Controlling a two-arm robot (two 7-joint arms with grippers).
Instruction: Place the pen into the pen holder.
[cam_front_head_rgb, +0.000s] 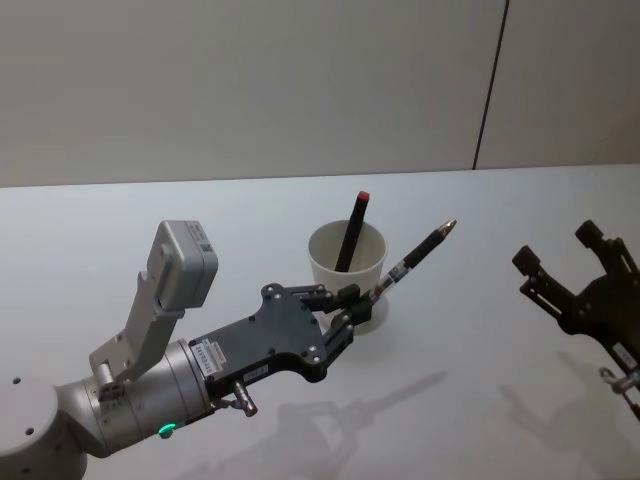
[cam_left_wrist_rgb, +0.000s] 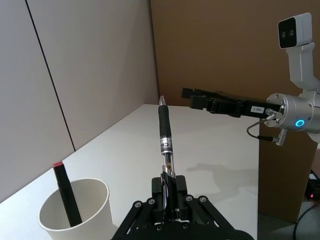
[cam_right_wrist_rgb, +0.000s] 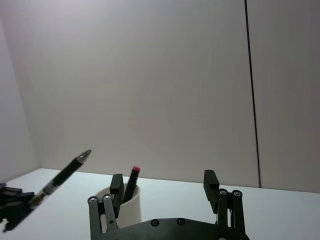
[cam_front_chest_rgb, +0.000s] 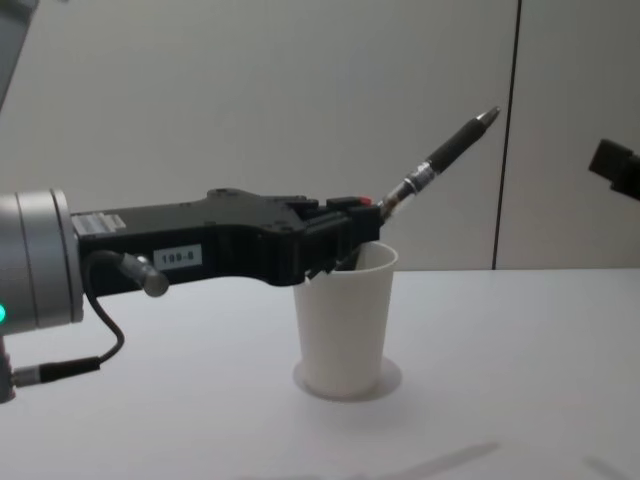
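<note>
Left gripper (cam_front_head_rgb: 358, 303) clamps tail of black silver-tipped pen (cam_front_head_rgb: 415, 258) near white paper cup (cam_front_head_rgb: 322, 264); right gripper (cam_front_head_rgb: 557, 248) moving, fingers spread. Risk: lowered while tilted, pen hits rim and tips cup.

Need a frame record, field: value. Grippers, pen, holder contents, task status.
left gripper: shut on the pen, at the holder's rim
pen: tilted, tip up and toward the robot's right, not in the holder
pen holder: upright on the table, holds a red-capped pen
right gripper: open, holding nothing, off to the right
status: pen not yet placed
</note>
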